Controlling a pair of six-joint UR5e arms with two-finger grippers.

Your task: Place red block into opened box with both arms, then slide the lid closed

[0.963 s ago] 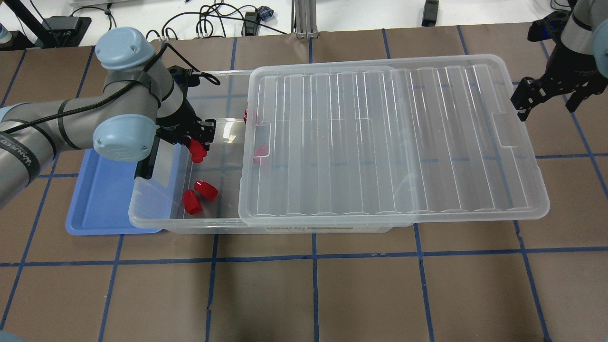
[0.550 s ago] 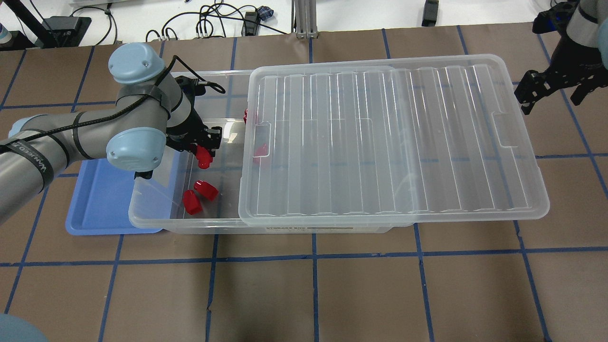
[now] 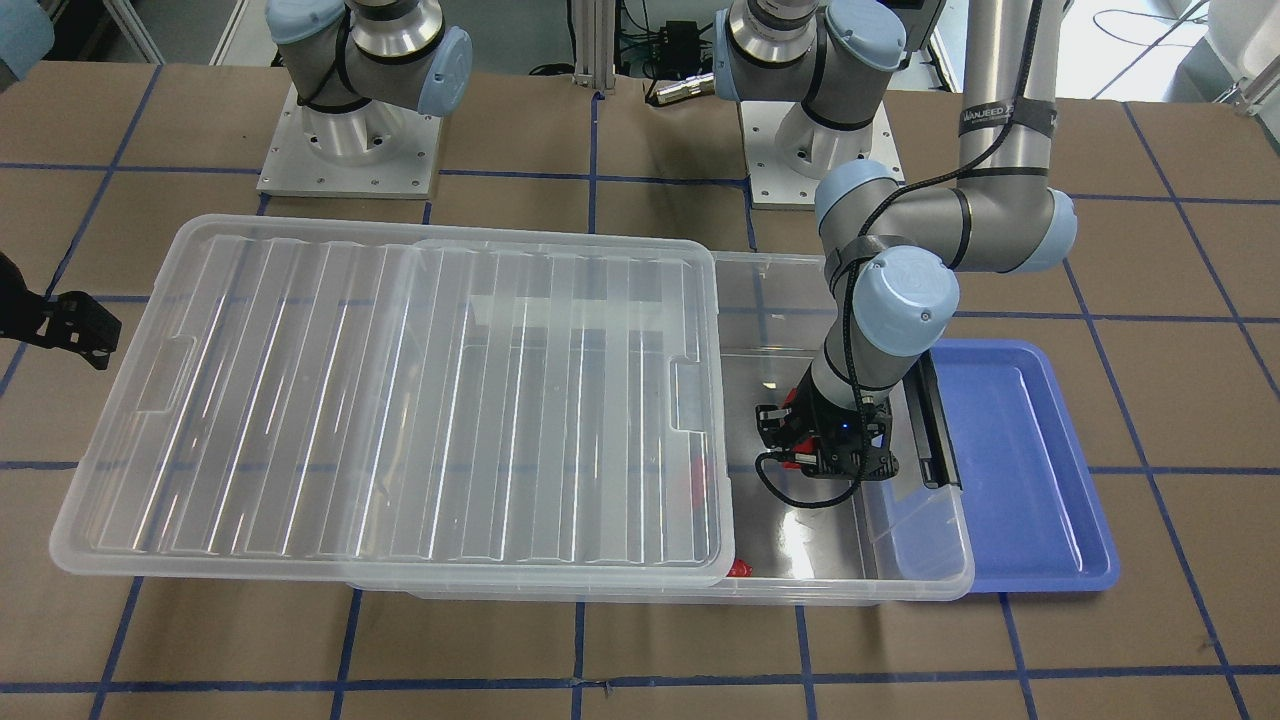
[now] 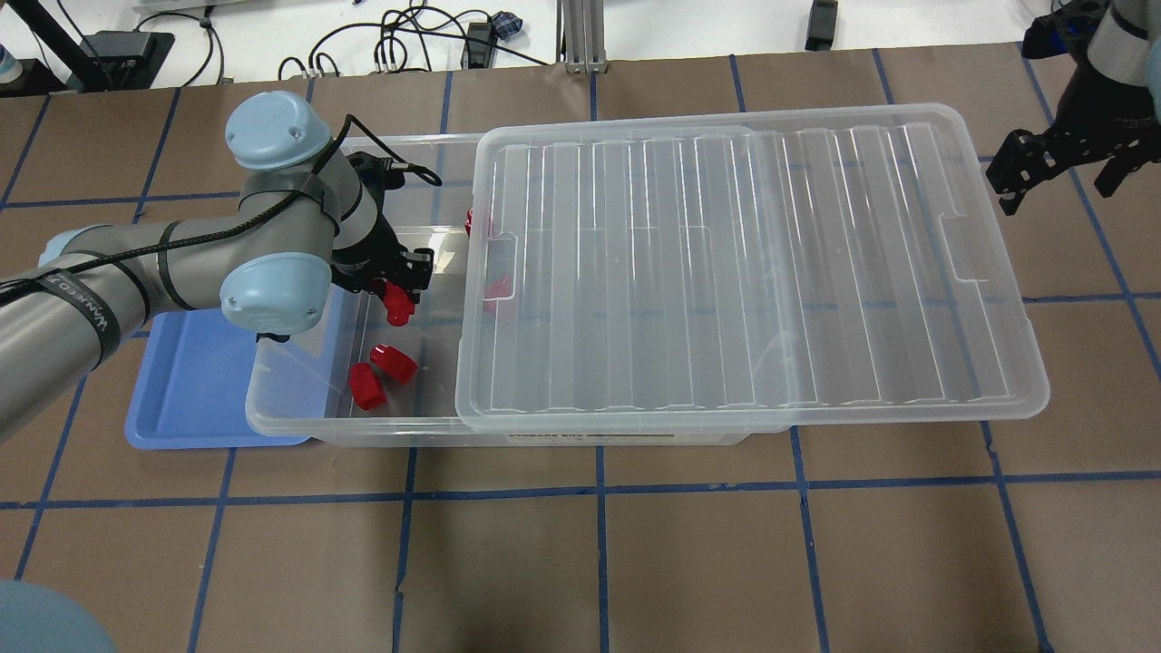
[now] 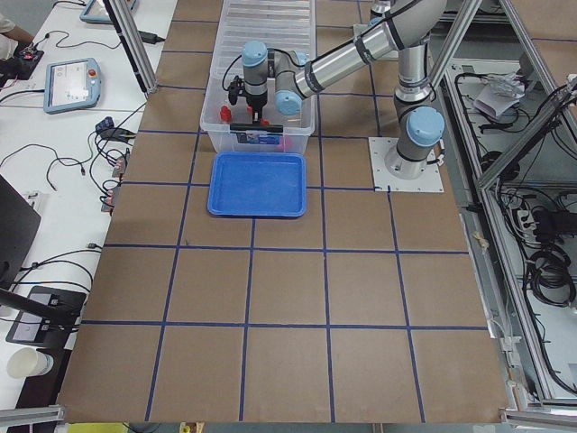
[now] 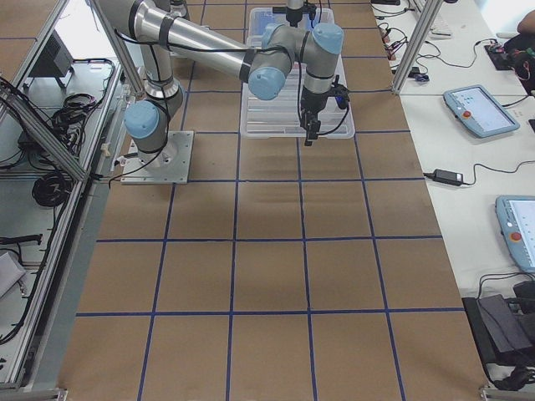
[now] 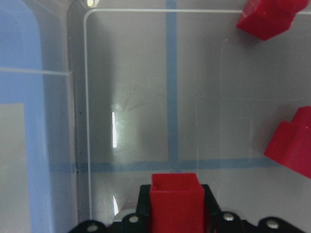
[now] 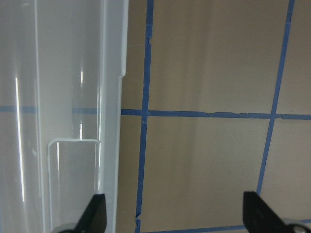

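My left gripper [image 4: 400, 288] is shut on a red block [image 4: 396, 308] and hangs above the floor of the box's [image 4: 299, 424] uncovered left end. The left wrist view shows that block [image 7: 176, 199] between the jaws, with two more red blocks [image 7: 266, 19] on the floor beyond. Two loose red blocks [image 4: 393, 361] lie by the box's near wall. Another [image 4: 497, 286] shows through the lid [image 4: 726, 272]. The ridged lid covers the box's right part and overhangs its right end. My right gripper [image 4: 1061, 170] is open, just off the lid's far right corner, touching nothing.
A shallow blue tray [image 4: 186, 390] lies against the box's left end, partly under my left arm. Brown table with blue tape lines [image 4: 599, 490] spreads in front. Cables and a metal post [image 4: 580, 36] sit beyond the far edge.
My left gripper has lowered the red block over the box's open end. My right gripper has drawn back a little toward the far right corner.
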